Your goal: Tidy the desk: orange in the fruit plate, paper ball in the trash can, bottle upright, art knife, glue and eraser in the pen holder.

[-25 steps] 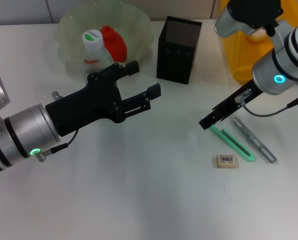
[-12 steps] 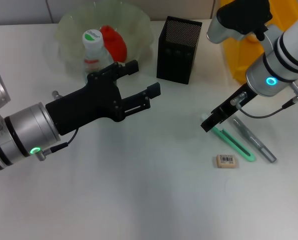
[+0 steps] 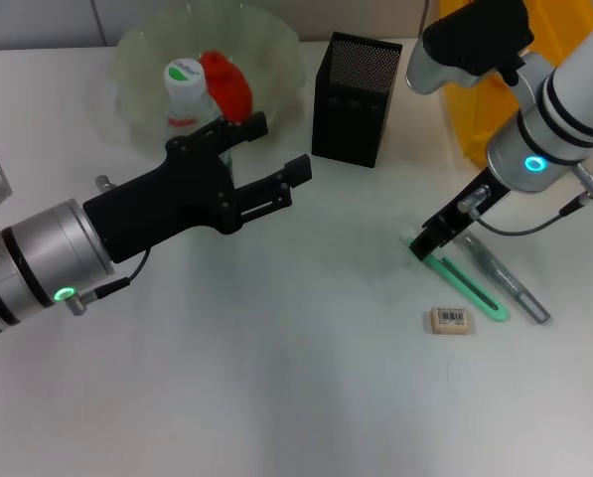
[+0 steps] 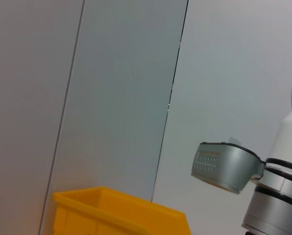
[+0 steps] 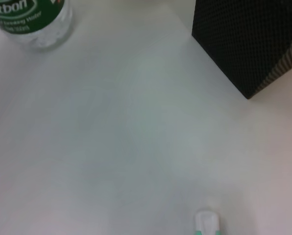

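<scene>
Three small items remain on the table (image 3: 276,397) near the right gripper (image 3: 427,238): a green art knife (image 3: 467,288), a grey stick taken to be the glue (image 3: 505,278) just beside it, and an eraser (image 3: 449,320) lying just left of the knife's lower end. The right gripper sits at the upper tip of the art knife; whether its jaws are parted or closed cannot be told, since they show only as a dark block edge-on. The knife is judged light, stiff and thin, lying flat, so it should be pinched across its narrow width near the upper end; its smooth plastic may slip. The eraser is likely light and slightly yielding, with good friction. The pen holder (image 3: 356,97) stands well apart, up the table. The left gripper (image 3: 271,164) hovers with fingers spread and empty, just in front of the upright bottle (image 3: 189,99), which stands at the fruit plate (image 3: 137,60) holding an orange-red object (image 3: 226,81). No paper ball is visible. The yellow bin (image 3: 485,99) is largely hidden by the right arm. In the right wrist view only the knife's pale tip (image 5: 207,223) shows.
</scene>
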Motion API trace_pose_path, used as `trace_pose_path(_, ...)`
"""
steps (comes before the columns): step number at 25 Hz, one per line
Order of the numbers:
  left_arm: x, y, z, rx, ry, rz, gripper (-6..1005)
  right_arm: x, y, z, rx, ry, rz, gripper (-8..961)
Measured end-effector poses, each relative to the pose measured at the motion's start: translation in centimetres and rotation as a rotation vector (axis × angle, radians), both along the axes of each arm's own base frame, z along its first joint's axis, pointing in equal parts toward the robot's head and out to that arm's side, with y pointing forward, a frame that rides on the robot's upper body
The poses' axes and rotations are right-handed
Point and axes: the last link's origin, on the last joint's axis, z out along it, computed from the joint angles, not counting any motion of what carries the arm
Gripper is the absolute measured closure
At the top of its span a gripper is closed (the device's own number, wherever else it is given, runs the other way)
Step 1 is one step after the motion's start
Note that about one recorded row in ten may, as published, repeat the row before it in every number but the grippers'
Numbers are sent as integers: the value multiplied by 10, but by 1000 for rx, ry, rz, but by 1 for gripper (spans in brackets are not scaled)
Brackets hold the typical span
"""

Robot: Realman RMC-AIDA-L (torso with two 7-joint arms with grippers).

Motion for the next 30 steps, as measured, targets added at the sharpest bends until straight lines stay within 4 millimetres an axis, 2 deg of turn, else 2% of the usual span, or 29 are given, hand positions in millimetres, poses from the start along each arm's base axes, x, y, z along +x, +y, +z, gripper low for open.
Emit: trace_pose_path(30, 1, 2, 0, 2, -1, -3, 201, -4, 5, -8, -8, -10, 23, 453)
